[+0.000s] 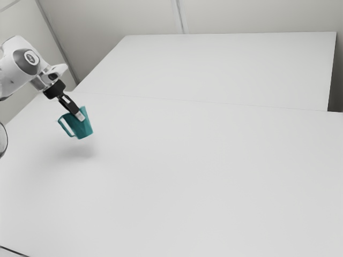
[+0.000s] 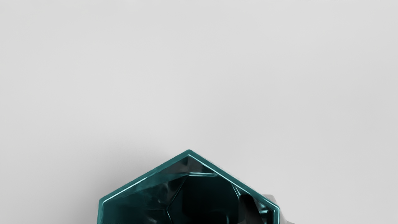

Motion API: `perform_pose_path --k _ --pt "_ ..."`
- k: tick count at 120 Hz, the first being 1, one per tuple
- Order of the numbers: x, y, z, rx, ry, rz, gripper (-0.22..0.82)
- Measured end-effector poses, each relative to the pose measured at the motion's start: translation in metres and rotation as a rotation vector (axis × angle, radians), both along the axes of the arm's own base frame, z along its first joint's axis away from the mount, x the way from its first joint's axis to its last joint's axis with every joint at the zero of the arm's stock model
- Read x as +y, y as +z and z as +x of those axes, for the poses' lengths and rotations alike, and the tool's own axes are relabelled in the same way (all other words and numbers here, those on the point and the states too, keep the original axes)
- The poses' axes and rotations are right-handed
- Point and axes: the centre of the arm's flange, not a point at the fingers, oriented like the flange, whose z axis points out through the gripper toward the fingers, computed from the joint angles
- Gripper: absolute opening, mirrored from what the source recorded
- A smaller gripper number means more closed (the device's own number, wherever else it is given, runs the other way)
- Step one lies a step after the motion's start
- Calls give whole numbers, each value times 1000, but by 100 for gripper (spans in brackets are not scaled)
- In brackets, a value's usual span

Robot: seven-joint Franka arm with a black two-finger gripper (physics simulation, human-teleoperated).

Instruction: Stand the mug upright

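Observation:
The gripper [image 1: 80,115] is at the exterior view's left, angled down onto the rim of the teal mug [image 1: 82,130]. The mug hangs above the table with its opening up, slightly tilted, its handle toward the exterior view's left. In the wrist view the gripper [image 2: 263,207] is shut on the mug's wall, one dark finger inside and a grey one outside. The faceted mug [image 2: 140,188] shows its open mouth and dark inside there; its lower part is hidden.
The white table [image 1: 203,171] stretches toward the exterior view's right, with a soft shadow below the mug. Behind it lies another white surface [image 1: 230,67], with pale walls beyond.

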Motion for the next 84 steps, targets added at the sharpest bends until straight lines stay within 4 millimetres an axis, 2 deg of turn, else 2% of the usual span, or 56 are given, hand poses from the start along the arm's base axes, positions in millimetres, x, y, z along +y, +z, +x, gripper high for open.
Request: perform_pose_path --k 14,25,41,63,84 --pt "-48 -3 21 -12 -42 84 -18" --pt "-77 -10 32 -20 -59 148 -18" --pt "-102 -32 30 -19 -51 209 -18" --pt "-164 -51 32 -59 -111 338 -18" --pt "-191 -61 29 -118 -124 443 -18"
